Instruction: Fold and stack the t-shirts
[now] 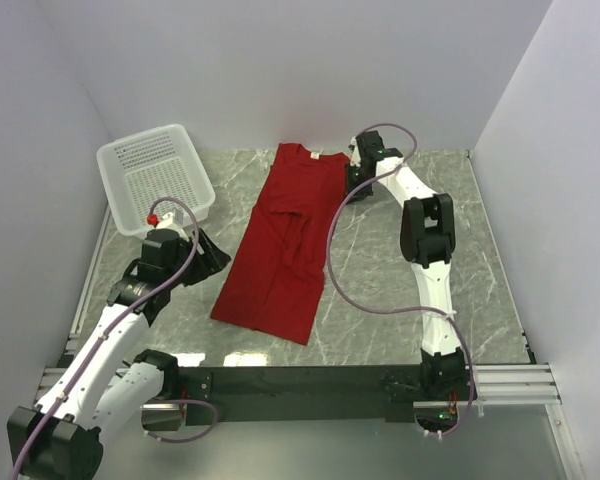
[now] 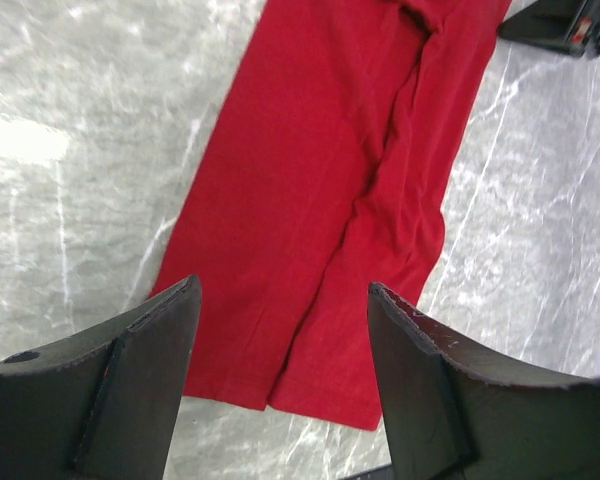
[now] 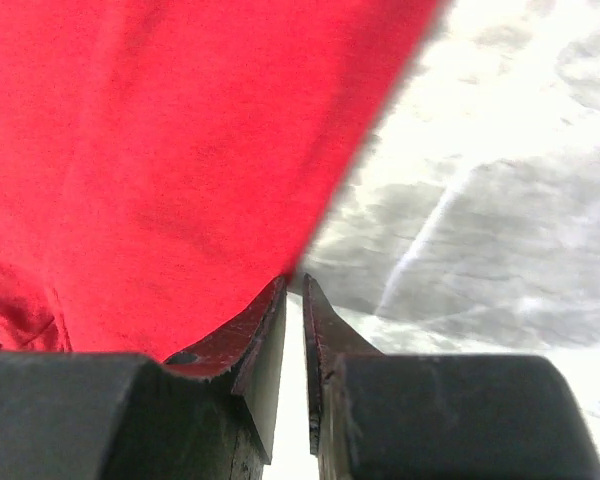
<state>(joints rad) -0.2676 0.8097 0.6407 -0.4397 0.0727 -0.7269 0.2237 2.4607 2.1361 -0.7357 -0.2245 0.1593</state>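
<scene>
Shirt [image 1: 280, 240]: red, lying flat on the grey marbled surface [image 1: 480, 250], folded lengthwise into a long narrow strip. The collar end is pointing toward the far wall and the hem toward the arms' bases.
Shirt condition: a ridge of creases is running down the middle of the strip [image 2: 320, 200]. The hem corners are lying flat on the surface.
Left jaws: standing wide open and gripping nothing. The fingers [image 2: 130, 380] are hovering above the surface beside the shirt's left edge, near the hem, apart from the cloth.
Right jaws: standing almost closed, with only a thin slit showing between the fingers [image 3: 260, 350]. Their tips are meeting on the shirt's right edge [image 3: 160, 150] at the collar end and pinching the cloth there.
Basket [image 1: 140, 139]: white mesh plastic, sitting tilted in the far left corner, well apart from the shirt. Nothing is showing inside it.
</scene>
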